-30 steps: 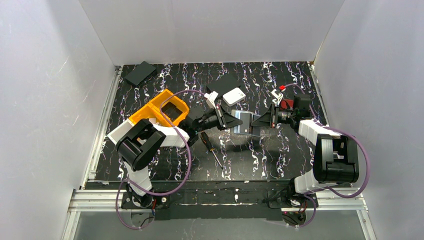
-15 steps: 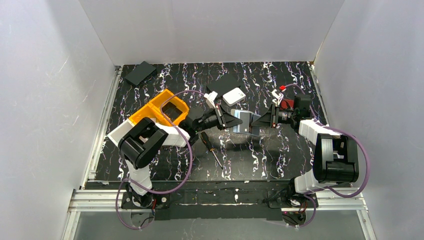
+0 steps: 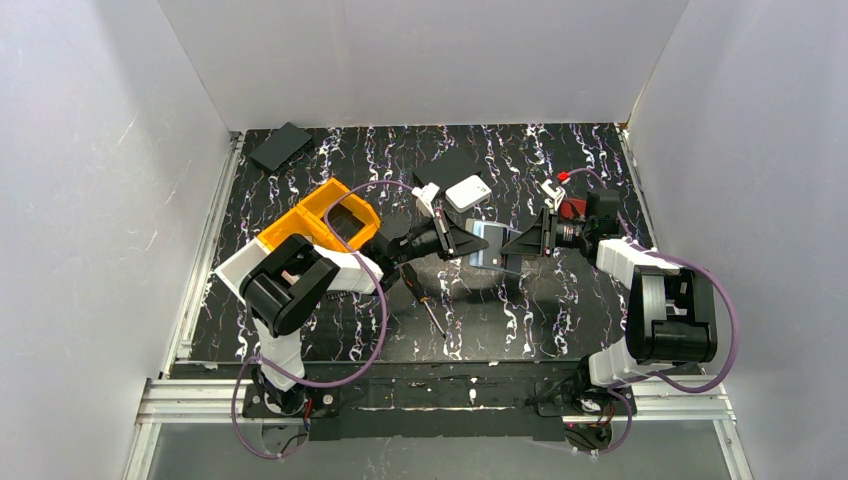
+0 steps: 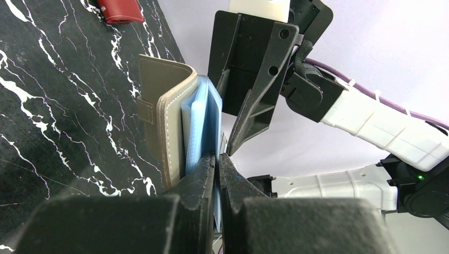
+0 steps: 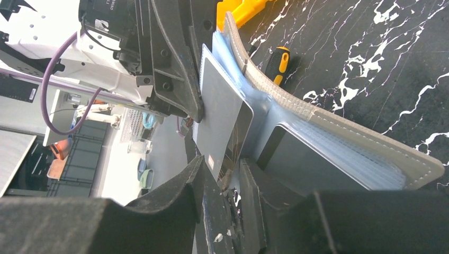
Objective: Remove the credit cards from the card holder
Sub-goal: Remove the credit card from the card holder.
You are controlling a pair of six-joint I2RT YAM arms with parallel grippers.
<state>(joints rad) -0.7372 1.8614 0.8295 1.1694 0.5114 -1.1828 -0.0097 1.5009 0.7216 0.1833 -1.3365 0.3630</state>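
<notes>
Over marbled table (image 3: pixel 560 300), left claw (image 4: pixel 217 159) pinches one card holder (image 4: pixel 159 106); right claw (image 5: pixel 223 170), narrow, straddles one card (image 5: pixel 222 121).

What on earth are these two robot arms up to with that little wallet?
The two arms have a small taupe card holder between them, opened up. The left gripper is clamped shut on the holder's pale blue inner pockets, steadying it. The right gripper has its jaws slightly apart around the edge of a grey card that sticks partway out of a pocket. The card is not yet free of the holder.
</notes>
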